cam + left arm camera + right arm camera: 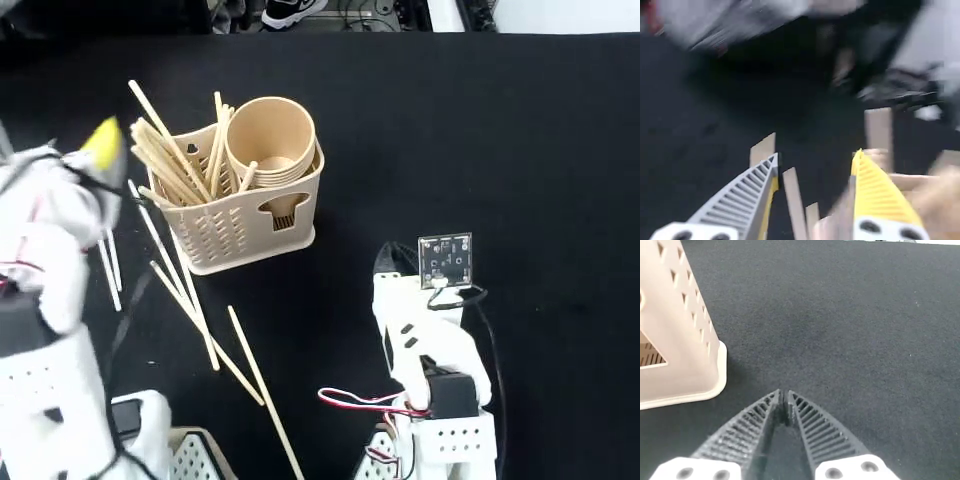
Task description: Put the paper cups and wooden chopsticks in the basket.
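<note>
My left pincer point(816, 156) is wide open, gripping nothing, by the basket point(250, 235), my right pincer point(784, 395) is shut and empty, cups point(272, 140) are stacked inside, and loose chopsticks point(206, 340) lie on the desk point(480, 130): probably light, stiff, slick, so I'd pinch mid-length.

Your basket point(240, 235) is beige, triangle-punched; paper cups point(270, 130) tan; chopsticks point(249, 355) pale wood; table point(480, 140) black; left gripper point(816, 156) yellow and grey; right gripper point(784, 392) black.
</note>
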### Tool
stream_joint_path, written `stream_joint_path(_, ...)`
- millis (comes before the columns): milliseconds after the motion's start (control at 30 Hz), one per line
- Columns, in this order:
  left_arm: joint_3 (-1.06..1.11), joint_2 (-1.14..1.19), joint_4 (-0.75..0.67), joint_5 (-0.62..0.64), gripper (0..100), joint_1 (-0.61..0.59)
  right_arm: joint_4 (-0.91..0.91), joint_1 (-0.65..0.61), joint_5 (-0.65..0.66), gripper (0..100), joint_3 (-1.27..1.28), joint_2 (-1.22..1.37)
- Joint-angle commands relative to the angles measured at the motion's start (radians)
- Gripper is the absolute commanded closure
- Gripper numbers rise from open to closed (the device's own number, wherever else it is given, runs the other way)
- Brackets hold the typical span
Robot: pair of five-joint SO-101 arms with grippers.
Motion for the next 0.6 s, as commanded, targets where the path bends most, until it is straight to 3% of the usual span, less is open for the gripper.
stream_joint_path(0,-0.001,0.137,0.028,-0.075,76,-0.222,0.002,0.009,0.011,97.9,-0.004,-0.073)
stream_joint_path(233,0.073,0.629,-0.264,-0.184,76,-0.263,0.002,0.008,0.011,97.9,-0.004,-0.073)
stream_joint_path(567,-0.343,1.306,-0.288,-0.203,76,-0.216,0.002,0.008,0.011,97.9,-0.004,-0.073)
